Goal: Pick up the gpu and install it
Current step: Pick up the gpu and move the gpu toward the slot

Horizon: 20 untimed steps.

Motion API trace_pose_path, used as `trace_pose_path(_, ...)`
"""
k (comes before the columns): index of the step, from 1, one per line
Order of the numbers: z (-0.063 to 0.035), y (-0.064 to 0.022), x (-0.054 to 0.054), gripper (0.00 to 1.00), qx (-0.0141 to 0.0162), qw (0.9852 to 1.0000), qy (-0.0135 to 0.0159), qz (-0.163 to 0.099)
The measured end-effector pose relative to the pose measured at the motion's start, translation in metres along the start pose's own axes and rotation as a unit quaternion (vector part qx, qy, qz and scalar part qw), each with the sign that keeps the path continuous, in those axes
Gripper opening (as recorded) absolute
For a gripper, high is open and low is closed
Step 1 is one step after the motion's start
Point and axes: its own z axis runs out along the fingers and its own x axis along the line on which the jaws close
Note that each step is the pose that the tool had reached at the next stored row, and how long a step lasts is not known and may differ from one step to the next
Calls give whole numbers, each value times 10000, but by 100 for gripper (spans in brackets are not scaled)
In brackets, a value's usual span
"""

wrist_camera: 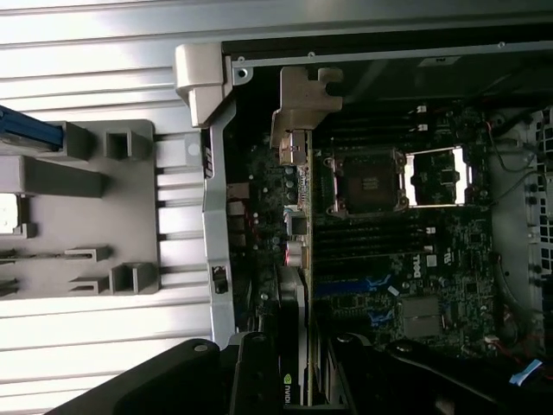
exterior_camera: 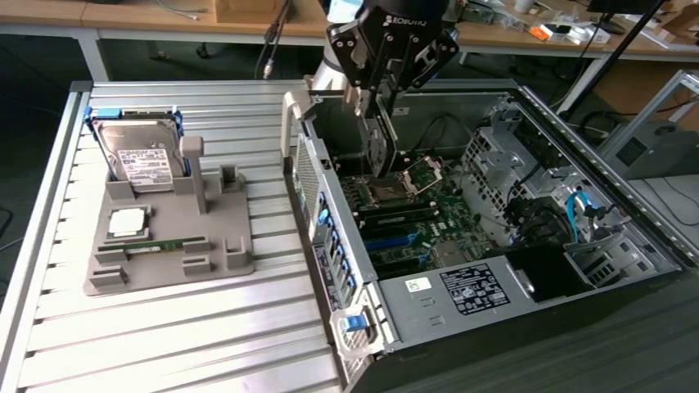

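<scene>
My gripper [exterior_camera: 381, 102] is shut on the gpu [exterior_camera: 379, 143], which hangs on edge with its long side pointing down. The card is over the open computer case [exterior_camera: 327, 246], still well above the motherboard [exterior_camera: 421, 221] and near the CPU socket [exterior_camera: 390, 193]. In the wrist view the gpu [wrist_camera: 299, 259] appears edge-on between my black fingers [wrist_camera: 257, 380]. Its silver end bracket [wrist_camera: 302, 104] is at the far end, close to the case's rear wall. The card's lower edge is over the board's slots but does not touch them.
A grey holder [exterior_camera: 164, 237] on the slatted table [exterior_camera: 164, 336] carries a hard drive [exterior_camera: 142, 160], a CPU [exterior_camera: 126, 221] and a RAM stick [exterior_camera: 153, 243]. Case walls, drive cages [exterior_camera: 513, 164] and cables [exterior_camera: 579, 209] surround the board.
</scene>
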Motion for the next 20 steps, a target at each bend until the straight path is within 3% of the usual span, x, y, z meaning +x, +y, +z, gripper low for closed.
trace_pose_path(20, 98, -21, -206, 27, 11, 10000, -1, -1)
